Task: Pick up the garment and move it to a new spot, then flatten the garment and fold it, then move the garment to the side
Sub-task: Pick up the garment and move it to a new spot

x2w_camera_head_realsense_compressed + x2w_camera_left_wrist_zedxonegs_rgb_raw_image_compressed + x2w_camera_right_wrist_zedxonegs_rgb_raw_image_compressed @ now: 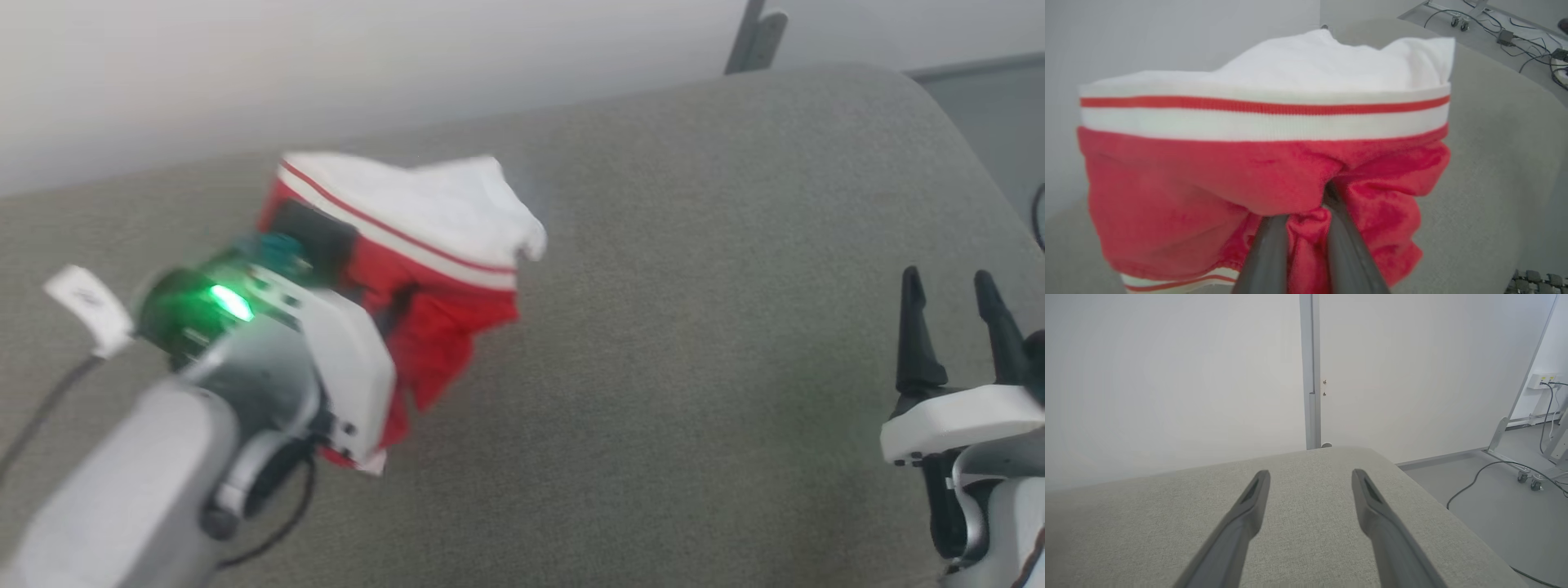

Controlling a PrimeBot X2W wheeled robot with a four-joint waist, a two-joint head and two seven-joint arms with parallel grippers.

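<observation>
We find the garment [424,245] in our left gripper [1308,220], over the counter's [694,343] left part. Our right gripper [947,282] is well apart on the right; a wall [326,65] stands behind.

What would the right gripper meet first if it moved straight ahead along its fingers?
Probably the white wall panel behind the grey cushion; the open right gripper seems to point just over the cushion's far edge, though depth is unclear.
</observation>
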